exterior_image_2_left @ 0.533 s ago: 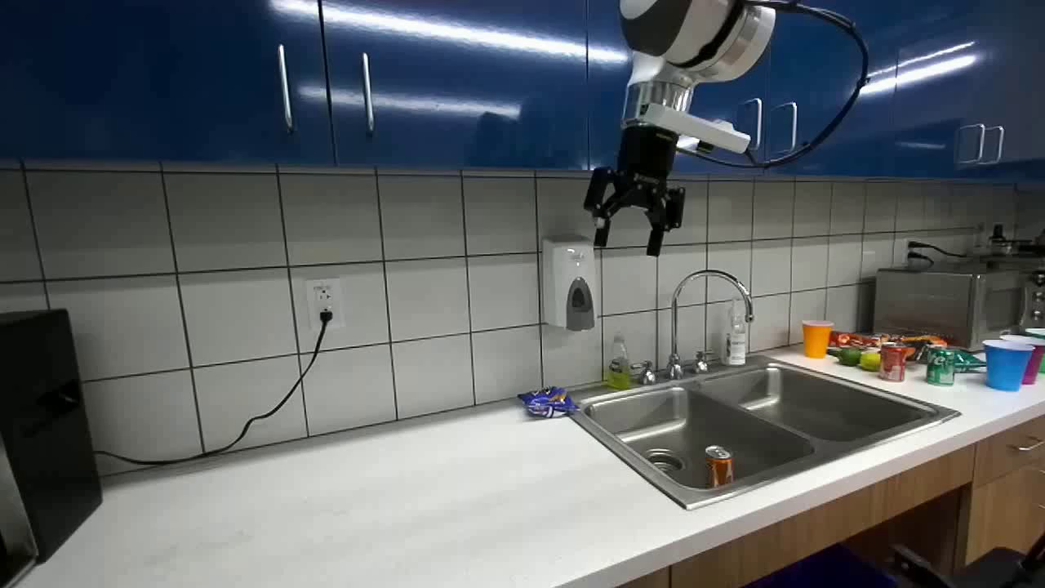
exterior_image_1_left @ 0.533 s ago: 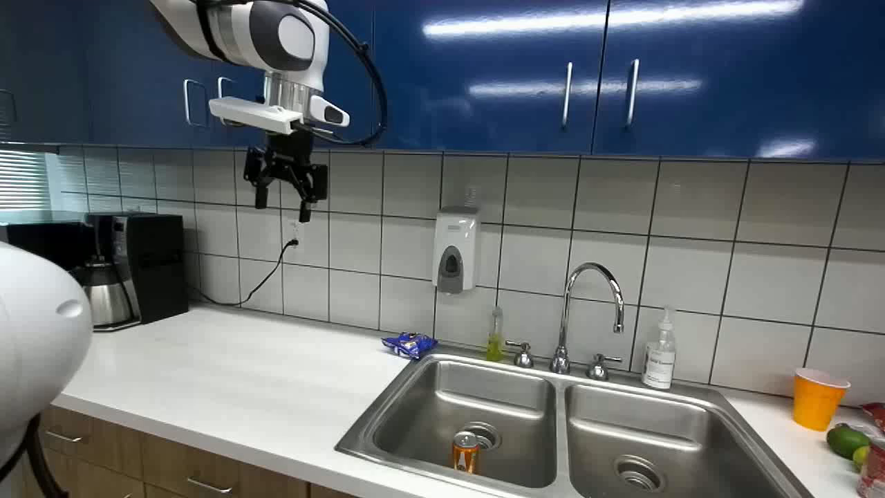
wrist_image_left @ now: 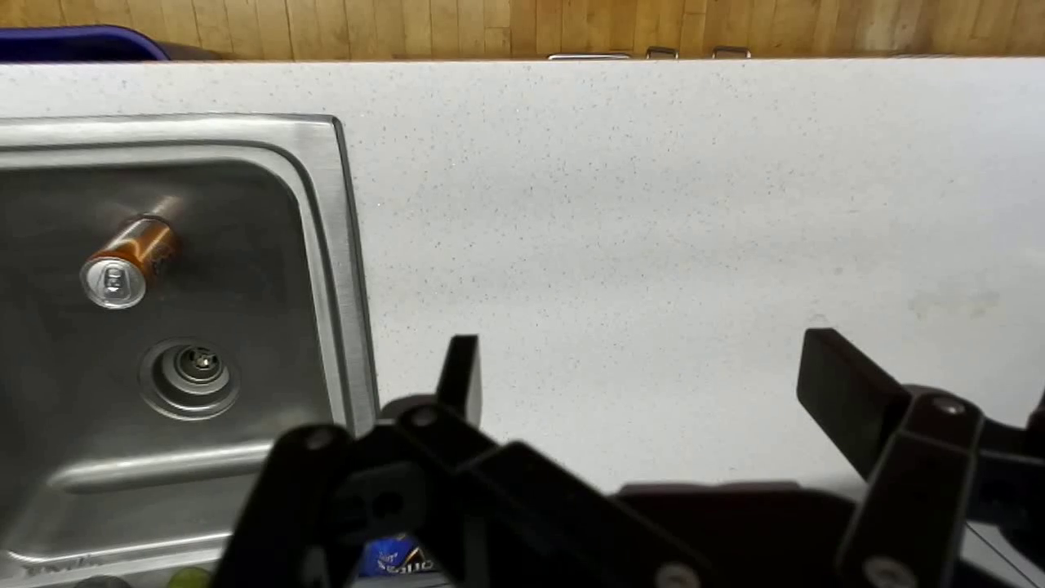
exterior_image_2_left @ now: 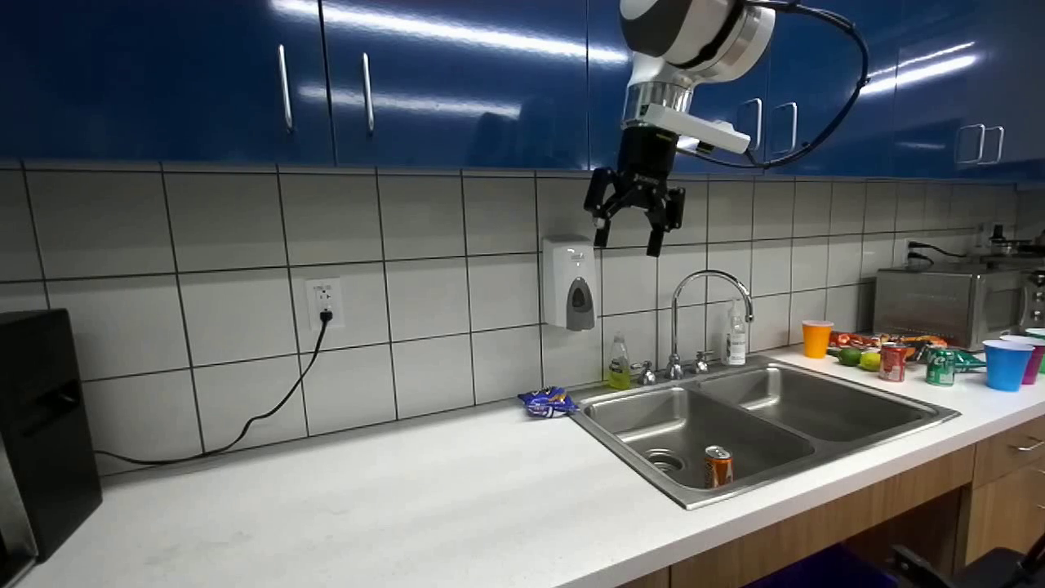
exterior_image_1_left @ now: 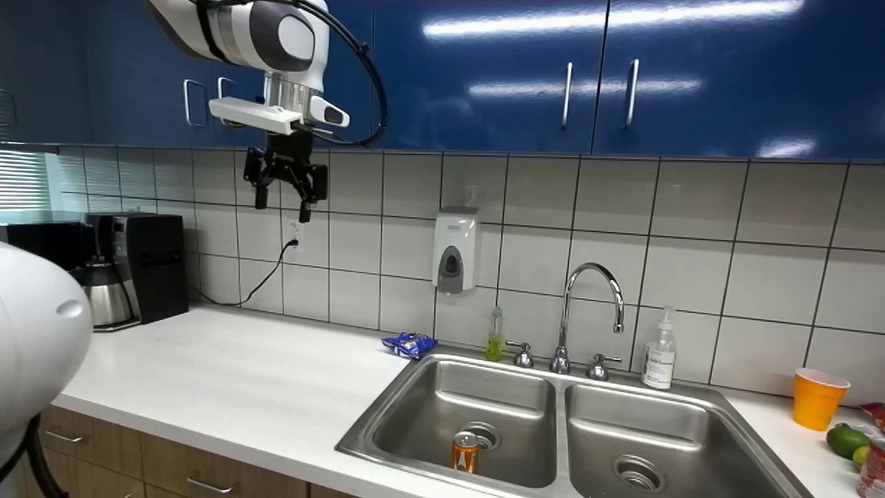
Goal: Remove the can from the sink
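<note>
The brownish-orange can with a pale metal top stands upright in a basin of the steel sink, beside the drain. It also shows in an exterior view and at the left of the wrist view. The sink's edge also shows in an exterior view and the wrist view. My gripper is open and empty, pointing down high above the counter. It also shows in an exterior view. In the wrist view my fingers are wide apart over white counter, to the right of the sink.
A chrome faucet rises behind the sink, with a dish soap bottle and a pump bottle. A blue snack bag lies at the sink's corner. A wall dispenser and blue cabinets are behind. An orange cup stands beyond.
</note>
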Robot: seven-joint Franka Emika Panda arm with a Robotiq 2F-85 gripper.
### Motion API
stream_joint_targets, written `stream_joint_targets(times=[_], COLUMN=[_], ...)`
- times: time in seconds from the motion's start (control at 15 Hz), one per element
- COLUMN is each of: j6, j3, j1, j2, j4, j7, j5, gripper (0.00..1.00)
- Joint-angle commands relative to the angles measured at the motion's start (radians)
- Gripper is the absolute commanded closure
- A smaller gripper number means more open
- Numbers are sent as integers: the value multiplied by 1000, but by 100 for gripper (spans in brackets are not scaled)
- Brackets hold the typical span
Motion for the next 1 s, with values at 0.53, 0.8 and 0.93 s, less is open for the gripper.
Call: stream_joint_targets(times=[0.53, 0.8, 0.93], j6=[89, 154, 182], j3=[-30, -67, -82], j1=[-49, -94, -114], j2=[100, 170, 201], j4=[10, 5, 5], j7=[-19, -10, -9], j5=[0, -18, -27], gripper=[0, 0, 0])
